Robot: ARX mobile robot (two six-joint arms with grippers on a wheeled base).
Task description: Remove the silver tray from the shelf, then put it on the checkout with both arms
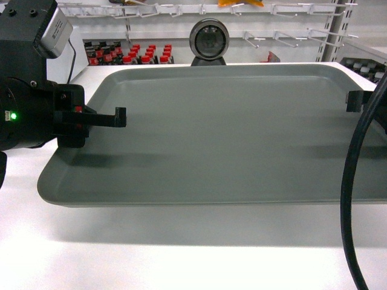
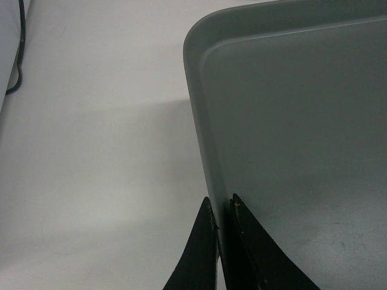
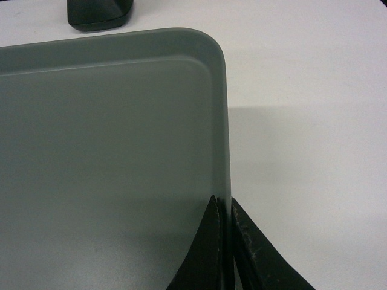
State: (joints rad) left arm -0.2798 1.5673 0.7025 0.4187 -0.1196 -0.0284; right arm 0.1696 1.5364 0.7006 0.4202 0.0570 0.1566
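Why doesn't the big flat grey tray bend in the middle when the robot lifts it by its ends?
The big grey-silver tray is probably stiff: pinched only at its side rims by the left gripper and right gripper, it looks flat. Its smooth surface may be slippery. It seems light, since thin pincers carry it above the white counter.

Bare white counter [image 1: 181,266] fills the lower frame of the head view, open below the tray [image 1: 217,133]. In both wrist views bare counter also lies outside the tray's short rims. At upper centre a round black device [image 1: 208,41] stands just behind the tray's far rim. A thick black cable [image 1: 354,181] crosses the right edge of the frame.
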